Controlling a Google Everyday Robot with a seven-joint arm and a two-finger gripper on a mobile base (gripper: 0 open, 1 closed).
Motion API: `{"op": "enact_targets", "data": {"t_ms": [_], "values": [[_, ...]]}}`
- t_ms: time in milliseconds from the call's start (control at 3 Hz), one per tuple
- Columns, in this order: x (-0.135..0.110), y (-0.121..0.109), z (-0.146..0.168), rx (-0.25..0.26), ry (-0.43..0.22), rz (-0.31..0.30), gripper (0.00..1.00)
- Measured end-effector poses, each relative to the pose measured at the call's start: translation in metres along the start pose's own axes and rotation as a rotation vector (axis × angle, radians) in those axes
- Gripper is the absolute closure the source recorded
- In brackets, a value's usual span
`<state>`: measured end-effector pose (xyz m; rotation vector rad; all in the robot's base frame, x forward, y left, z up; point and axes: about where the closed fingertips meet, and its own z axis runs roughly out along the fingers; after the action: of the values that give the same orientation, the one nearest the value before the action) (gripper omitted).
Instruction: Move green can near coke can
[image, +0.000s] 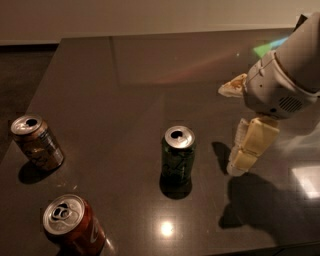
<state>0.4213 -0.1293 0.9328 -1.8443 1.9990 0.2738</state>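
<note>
One camera view: green can (178, 156) upright mid-table (140, 75), well apart from coke can (71, 227) at front left. Gripper (242, 157) hovers just right of green can, nothing held; fully open. Risk: sideways approach clips can, topples it, rolls toward tan can (37, 144).

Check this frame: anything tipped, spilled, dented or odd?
Nothing stands out. The green can, coke can and tan-gold can all stand upright on the table, with no spill visible. The gripper hangs right of the green can, not touching it.
</note>
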Motion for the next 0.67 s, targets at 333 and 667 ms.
{"op": "enact_targets", "data": {"t_ms": [333, 667], "values": [[-0.012, 0.007, 0.015, -0.035, -0.049, -0.018, 0.00], [-0.026, 0.012, 0.033, -0.065, -0.093, -0.034, 0.00]]}}
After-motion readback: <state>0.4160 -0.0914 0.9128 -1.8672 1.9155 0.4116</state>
